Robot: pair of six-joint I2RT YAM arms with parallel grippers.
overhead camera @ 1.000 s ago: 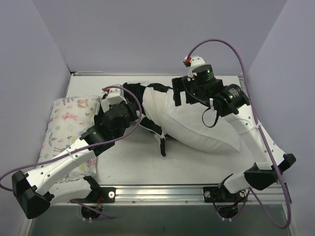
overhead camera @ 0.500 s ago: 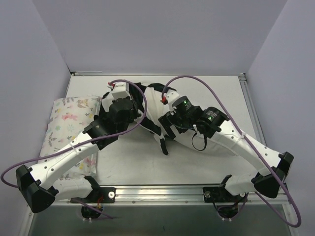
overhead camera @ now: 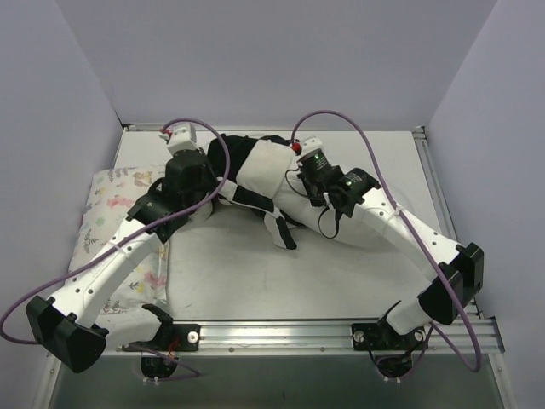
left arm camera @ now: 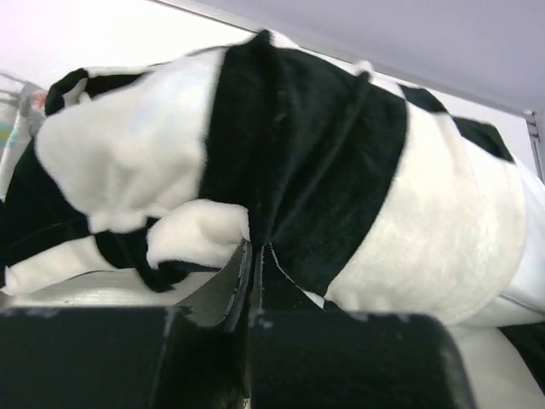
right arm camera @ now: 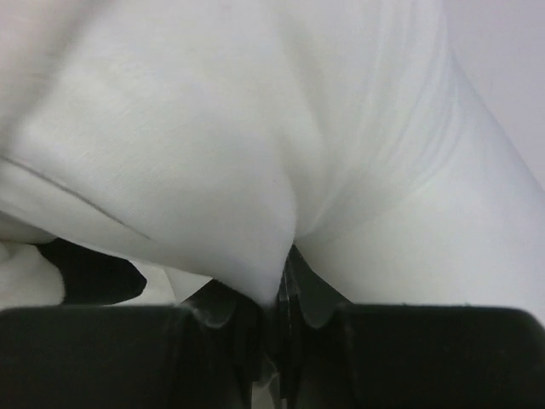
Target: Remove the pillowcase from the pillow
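Table [overhead camera: 230, 281] is carrying pillow [right arm camera: 213, 128] near its far edge; left gripper [left arm camera: 253, 247] is pinching pillowcase [left arm camera: 315, 153], right gripper [right arm camera: 285, 264] is clamping pillow fabric.

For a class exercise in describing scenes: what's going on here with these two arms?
Two arms are taking a checkered pillowcase off a white pillow on the table. The left gripper is shut on a fold of the pillowcase; the right gripper is shut on the pillow's white fabric. The pillowcase is bunched over part of the pillow, not yet off. A floral pillow lies aside at the left.
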